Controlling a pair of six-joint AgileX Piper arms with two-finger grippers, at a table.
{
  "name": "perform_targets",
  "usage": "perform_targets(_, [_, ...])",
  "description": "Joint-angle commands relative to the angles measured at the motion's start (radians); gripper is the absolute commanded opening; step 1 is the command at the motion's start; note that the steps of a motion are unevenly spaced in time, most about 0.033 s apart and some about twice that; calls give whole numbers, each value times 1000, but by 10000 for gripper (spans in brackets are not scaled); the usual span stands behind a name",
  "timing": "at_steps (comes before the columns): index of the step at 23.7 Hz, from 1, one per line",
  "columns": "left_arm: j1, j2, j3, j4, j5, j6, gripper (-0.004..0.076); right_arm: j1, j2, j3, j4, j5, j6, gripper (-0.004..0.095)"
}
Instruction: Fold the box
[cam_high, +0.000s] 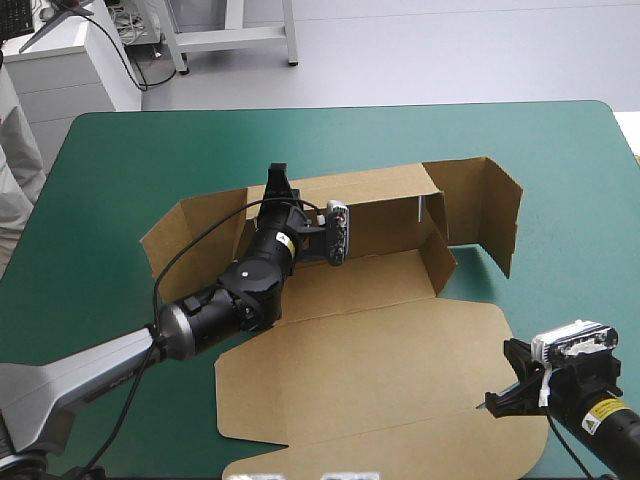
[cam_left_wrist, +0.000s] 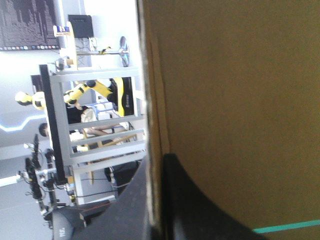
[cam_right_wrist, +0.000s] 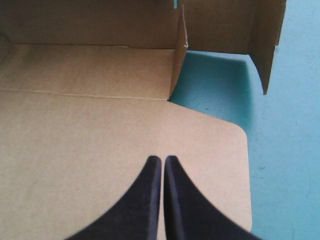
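The box (cam_high: 380, 340), plain brown board, lies in the middle of the table (cam_high: 120, 170), its rear wall raised and its round-cornered lid flat at the near side. The left gripper (cam_high: 277, 178) pinches the rear wall's top edge. The right gripper (cam_high: 492, 404), fingers pressed together, sits over the lid's right corner.

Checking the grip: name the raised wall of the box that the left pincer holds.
The long far wall, with the left pincer shut on its top edge. The left end flap and right end flap are untouched.
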Motion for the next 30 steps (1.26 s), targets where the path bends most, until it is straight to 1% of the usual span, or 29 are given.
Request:
perform_targets(1, [-30,-84,64,237,-1,-154,-8,-6,5,-25,5,-64,-8,0])
perform_targets(4, [-45,-105,133,345,22,-250,-8,-6,5,-25,5,-64,-13,0])
perform_targets(7, [-60,-115,180,343,30,-259,-8,-6,5,-25,5,-64,-15,0])
perform_targets(12, [-60,-115,183,343,7,-264,-8,-6,5,-25,5,-59,-15,3])
perform_targets(13, [-60,-115,183,343,5,-264,-8,-6,5,-25,5,-54,-15,23])
perform_targets(14, [-60,-115,183,343,3,-264,-8,-6,5,-25,5,-40,-18,59])
perform_targets(16, [-60,-115,183,343,3,-264,-8,-6,5,-25,5,-12,-28,222])
perform_targets(18, [-60,-115,183,343,3,-264,-8,-6,5,-25,5,-12,-28,593])
perform_targets(20, [-60,-115,183,343,3,-264,-8,-6,5,-25,5,-12,-26,766])
perform_targets(21, [-60,-115,183,343,3,-264,-8,-6,7,-25,5,-12,-12,815])
perform_targets(23, [-60,-115,183,343,3,-264,-8,-6,7,-29,5,-10,42,871])
perform_targets(25, [-60,-115,183,343,3,-260,-8,-6,20,-56,-3,-3,92,863])
perform_targets(27, [-60,-115,183,343,3,-252,-8,-6,72,-131,-50,30,160,862])
perform_targets(30, [-60,-115,183,343,3,-252,-8,-6,178,-232,-115,69,204,862])
